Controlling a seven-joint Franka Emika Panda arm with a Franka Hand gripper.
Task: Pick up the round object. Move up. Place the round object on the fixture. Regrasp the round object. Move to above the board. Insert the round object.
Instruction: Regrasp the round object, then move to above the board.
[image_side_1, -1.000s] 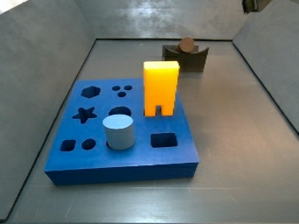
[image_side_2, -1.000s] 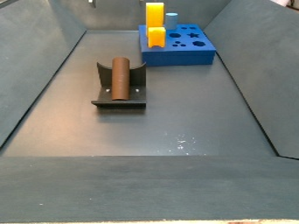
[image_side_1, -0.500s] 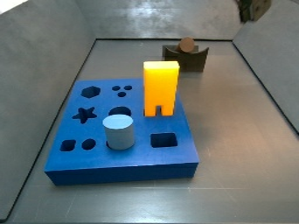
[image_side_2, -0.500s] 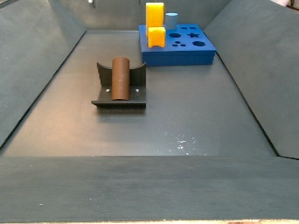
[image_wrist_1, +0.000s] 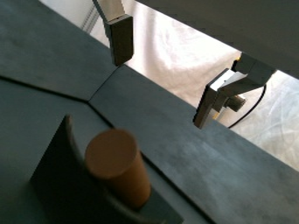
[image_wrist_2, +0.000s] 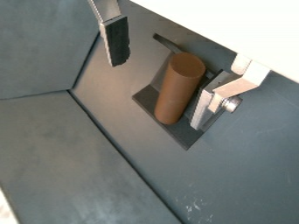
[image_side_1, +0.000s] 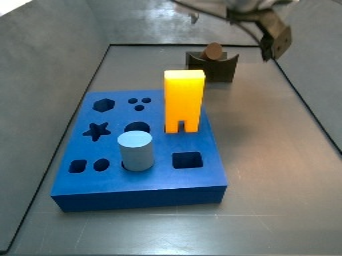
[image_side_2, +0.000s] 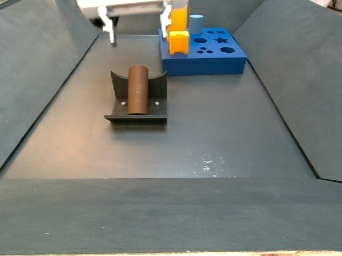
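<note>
the gripper (image_wrist_2: 166, 77) hangs released above the brown cylindrical round object (image_wrist_2: 177, 87), which lies in the dark notched fixture (image_side_2: 136, 108).

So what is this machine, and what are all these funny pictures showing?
It is a robot arm with a gripper: two flat silver jaws that pinch things. Two cameras ride on its wrist and look down past the jaws. Two more stand beside the table.

The jaws are open and hold nothing. They hang above the round object, a small brown peg lying in the fixture, a dark cradle. In a side view the gripper hovers over that cradle.

Farther off sits the board, a thick blue slab with star, round and square holes. An orange-yellow block and a pale grey-blue cylinder stand in it.
</note>
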